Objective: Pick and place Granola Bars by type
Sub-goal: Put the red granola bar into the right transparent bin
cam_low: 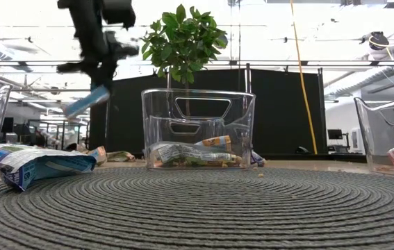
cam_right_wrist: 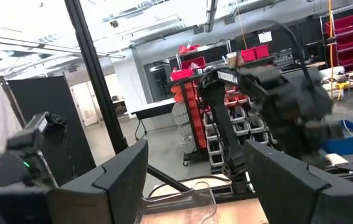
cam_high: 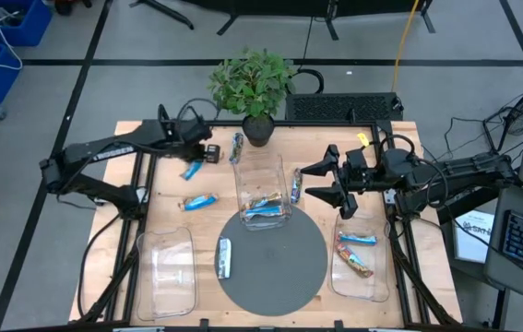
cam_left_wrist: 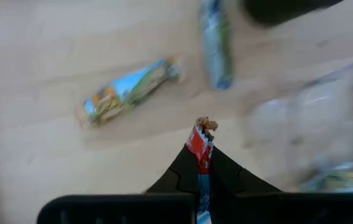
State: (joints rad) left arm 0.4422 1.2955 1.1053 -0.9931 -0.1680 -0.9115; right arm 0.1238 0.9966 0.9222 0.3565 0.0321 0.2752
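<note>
While the left gripper [cam_high: 190,169] pinches a blue granola bar [cam_low: 87,102] above the table [cam_high: 173,189], sorting sits mid-way.
Right gripper [cam_high: 332,188] hovers wide apart beside the middle tray [cam_high: 243,180], carrying nothing.

Blue-wrapped bar [cam_high: 191,170], dark grey ribbed round mat [cam_high: 270,277], pale wooden table [cam_high: 164,198].

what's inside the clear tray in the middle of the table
The middle tray holds a small pile of granola bars, mostly blue-wrapped, at its end nearest the round mat. How many cannot be told, since they overlap.
</note>
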